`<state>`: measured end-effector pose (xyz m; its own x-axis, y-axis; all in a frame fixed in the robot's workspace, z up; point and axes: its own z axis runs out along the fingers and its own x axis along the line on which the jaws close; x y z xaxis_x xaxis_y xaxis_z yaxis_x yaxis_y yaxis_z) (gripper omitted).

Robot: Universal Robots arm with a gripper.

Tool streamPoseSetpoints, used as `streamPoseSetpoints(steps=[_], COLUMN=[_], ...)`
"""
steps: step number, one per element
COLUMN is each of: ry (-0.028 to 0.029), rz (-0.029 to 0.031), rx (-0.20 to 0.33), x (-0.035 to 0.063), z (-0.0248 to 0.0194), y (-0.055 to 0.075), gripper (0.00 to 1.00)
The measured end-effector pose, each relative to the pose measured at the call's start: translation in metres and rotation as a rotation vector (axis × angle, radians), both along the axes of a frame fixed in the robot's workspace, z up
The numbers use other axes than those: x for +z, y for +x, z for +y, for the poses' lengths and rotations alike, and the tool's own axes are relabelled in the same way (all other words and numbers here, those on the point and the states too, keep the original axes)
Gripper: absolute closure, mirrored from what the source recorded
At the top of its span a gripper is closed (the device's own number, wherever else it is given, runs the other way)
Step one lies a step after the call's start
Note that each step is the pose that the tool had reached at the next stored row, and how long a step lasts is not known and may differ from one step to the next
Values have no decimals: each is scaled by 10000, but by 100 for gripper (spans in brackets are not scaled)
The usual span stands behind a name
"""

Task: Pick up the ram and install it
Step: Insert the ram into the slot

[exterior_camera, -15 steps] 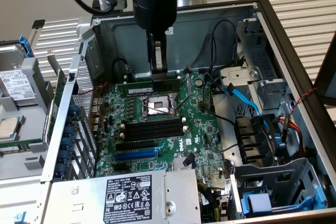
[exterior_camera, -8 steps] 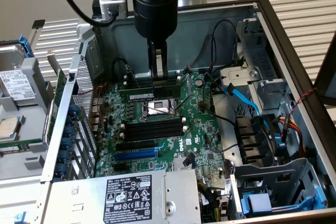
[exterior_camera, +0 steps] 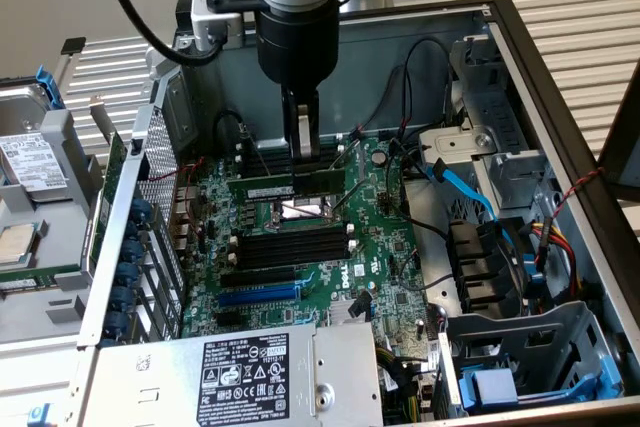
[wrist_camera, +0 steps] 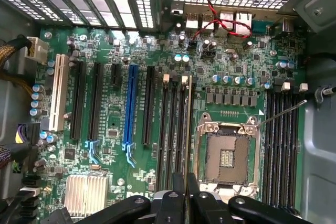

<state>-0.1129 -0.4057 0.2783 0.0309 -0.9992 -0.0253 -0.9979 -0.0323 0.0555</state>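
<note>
I see my fingers (exterior_camera: pixel 304 137) pinched tight on the ram (exterior_camera: pixel 262 188), held above the green board (exterior_camera: pixel 385 267), black slots (exterior_camera: pixel 290 245) near, all inside the open computer box (exterior_camera: pixel 420 27)

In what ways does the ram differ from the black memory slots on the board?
The ram is green; the black memory slots are dark. The ram is clamped in the gripper; the slots sit fixed on the motherboard, empty. Both are long, narrow and run parallel.
</note>
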Motion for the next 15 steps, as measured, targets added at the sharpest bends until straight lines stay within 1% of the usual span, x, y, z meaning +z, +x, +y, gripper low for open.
streamPoseSetpoints(steps=[3,4,5,8,9,10,15], ry=[-2,-4,-22,-42,-54,-66,-182], rz=[0,-9,-35,-184,-219,-228,-245], rx=[1,1,1,0,0,1,3], x=[-2,-10,-17,-39,-44,-46,-80], z=[0,1,0,0,0,0,-1], y=[0,1,1,-2,-3,-3,-3], gripper=[87,87,87,87,87,87,87])
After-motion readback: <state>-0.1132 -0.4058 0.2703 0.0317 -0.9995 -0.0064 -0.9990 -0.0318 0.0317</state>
